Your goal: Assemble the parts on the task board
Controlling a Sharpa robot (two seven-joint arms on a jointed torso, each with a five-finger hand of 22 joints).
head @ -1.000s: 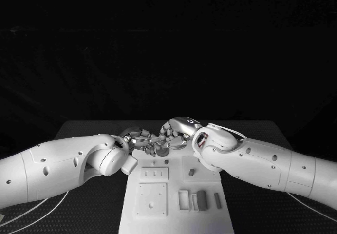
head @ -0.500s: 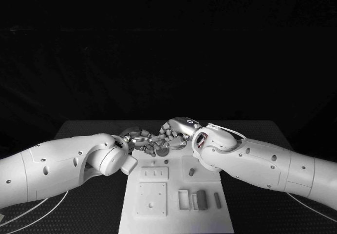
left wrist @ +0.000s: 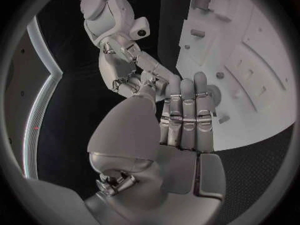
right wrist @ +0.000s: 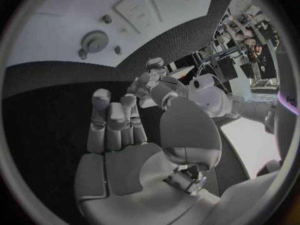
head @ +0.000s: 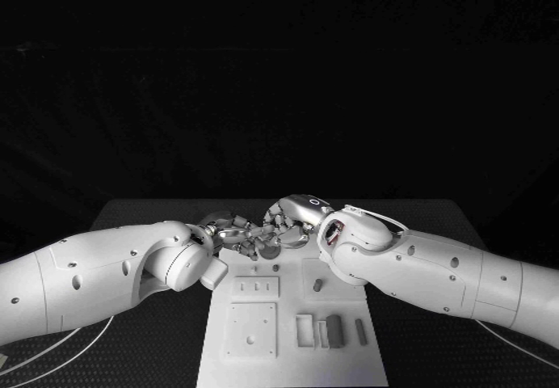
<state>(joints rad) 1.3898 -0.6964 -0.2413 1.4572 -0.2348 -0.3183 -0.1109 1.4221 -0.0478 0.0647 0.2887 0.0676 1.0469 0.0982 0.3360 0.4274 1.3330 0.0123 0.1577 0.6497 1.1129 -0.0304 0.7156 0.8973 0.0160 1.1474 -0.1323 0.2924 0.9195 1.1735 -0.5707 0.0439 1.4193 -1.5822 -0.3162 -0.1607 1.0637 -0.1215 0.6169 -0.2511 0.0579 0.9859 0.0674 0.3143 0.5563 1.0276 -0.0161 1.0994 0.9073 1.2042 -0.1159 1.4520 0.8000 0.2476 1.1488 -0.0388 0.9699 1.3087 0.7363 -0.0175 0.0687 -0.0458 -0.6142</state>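
The white task board (head: pixel 292 368) lies lengthwise in the middle of the table. Both hands meet over its far end, my left hand (head: pixel 231 233) beside my right hand (head: pixel 292 220), fingertips close together. A grey gear (right wrist: pixel 95 41) lies flat on the board just below them, partly behind my left fingers (left wrist: pixel 194 110), which are stretched out side by side. In the right wrist view my right hand (right wrist: pixel 125 135) has its fingers half curled, and I see nothing in it. Grey parts lie nearer: a short peg (head: pixel 318 284) and two bars (head: pixel 334 331).
Two white square plates (head: pixel 255 288) (head: pixel 250 330) sit on the board's left half, and a white block (head: pixel 305 330) stands beside the bars. Small pegs (right wrist: pixel 107 19) stand near the gear. Black table (head: pixel 140 212) surrounds the board, and both forearms flank it.
The fingers of both hands have shifted slightly over the board's far end. The parts on the board have not moved.
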